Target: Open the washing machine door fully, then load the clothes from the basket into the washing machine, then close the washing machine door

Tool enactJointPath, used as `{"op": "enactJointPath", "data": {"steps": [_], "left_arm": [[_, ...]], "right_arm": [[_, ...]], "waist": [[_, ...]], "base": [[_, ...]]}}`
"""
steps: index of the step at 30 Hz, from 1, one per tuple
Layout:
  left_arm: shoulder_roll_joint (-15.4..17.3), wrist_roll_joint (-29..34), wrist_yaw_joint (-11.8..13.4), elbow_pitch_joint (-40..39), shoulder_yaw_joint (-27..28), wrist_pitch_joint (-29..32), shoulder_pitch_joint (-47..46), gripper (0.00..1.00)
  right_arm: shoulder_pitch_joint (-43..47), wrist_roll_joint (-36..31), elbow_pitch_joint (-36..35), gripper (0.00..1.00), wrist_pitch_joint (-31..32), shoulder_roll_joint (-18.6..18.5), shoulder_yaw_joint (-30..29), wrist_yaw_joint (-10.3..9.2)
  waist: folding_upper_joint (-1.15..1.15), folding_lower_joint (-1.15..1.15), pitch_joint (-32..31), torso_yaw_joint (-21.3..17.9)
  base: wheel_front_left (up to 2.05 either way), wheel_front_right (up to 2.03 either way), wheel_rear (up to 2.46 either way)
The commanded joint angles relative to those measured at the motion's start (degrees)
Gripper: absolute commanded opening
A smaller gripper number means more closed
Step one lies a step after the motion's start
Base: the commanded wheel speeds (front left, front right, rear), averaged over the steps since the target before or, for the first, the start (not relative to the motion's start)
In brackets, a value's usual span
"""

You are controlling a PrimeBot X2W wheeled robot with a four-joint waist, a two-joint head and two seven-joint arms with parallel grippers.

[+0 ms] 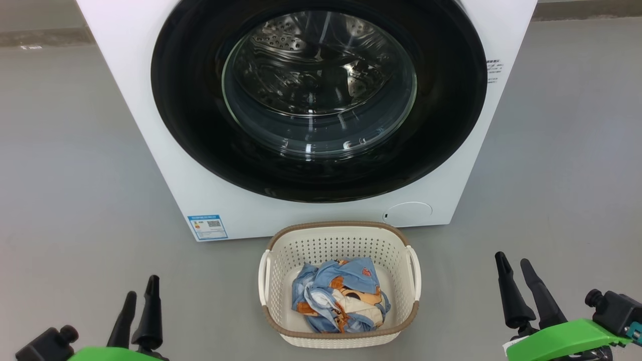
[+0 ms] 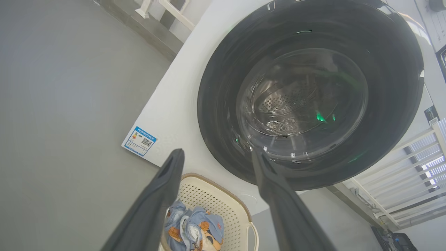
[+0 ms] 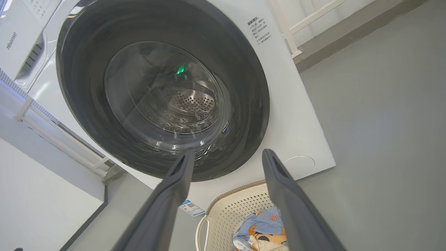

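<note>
Though cropped at top, washing machine door [image 1: 319, 95] shut, drum [image 1: 286, 37] dim behind glass; left fingers [image 1: 149, 311], right fingers [image 1: 509, 293] wide, empty.

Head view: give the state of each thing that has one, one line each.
washing machine door: shut.
round flap: shut.
basket: upright, holding clothes.
clothes: crumpled in basket.
left tool: open, empty.
right tool: open, empty.

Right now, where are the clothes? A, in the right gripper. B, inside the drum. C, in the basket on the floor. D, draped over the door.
C: the crumpled blue and orange clothes lie in the basket, which stands on the floor before the washing machine, its door shut.
</note>
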Motion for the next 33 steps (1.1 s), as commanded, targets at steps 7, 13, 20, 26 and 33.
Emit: {"op": "enactJointPath", "data": {"steps": [7, 13, 20, 26, 33], "left_arm": [[2.13, 7.27, -0.16, -3.01, 0.19, -1.73, -0.51, 1.0], [2.3, 12.06, -0.17, -4.01, 0.22, -2.71, -0.24, 1.0], [2.82, 17.18, -0.18, -4.96, 0.11, -3.87, -0.03, 1.0], [3.35, 21.78, -0.19, -5.88, -0.07, -5.02, 0.01, 1.0], [4.13, 27.51, -0.21, -6.2, -0.27, -6.16, 0.41, 1.0]], "right_arm": [[-0.43, -7.85, -2.07, 1.0, -1.81, -0.97, 1.77, 0.06], [-0.19, -13.64, -1.59, 1.0, -2.82, -0.81, 1.92, 0.06], [0.23, -20.16, -0.28, 1.0, -3.99, -0.37, 2.0, 0.07], [0.21, -26.17, 0.24, 1.0, -5.16, -0.02, 1.62, 0.07], [0.83, -31.69, 0.85, 1.0, -6.33, 0.23, 1.22, 0.08]], "waist": [[0.0, 0.0, 0.09, 0.24], [0.0, 0.0, 0.16, 0.31], [0.0, 0.0, 0.29, 0.37], [0.0, 0.0, 0.57, 0.43], [0.0, 0.0, 0.37, 0.54]], "base": [[0.0, 0.0, 0.0], [0.0, 0.0, 0.0], [0.0, 0.0, 0.0], [0.0, 0.0, 0.0], [0.0, 0.0, 0.0]]}}
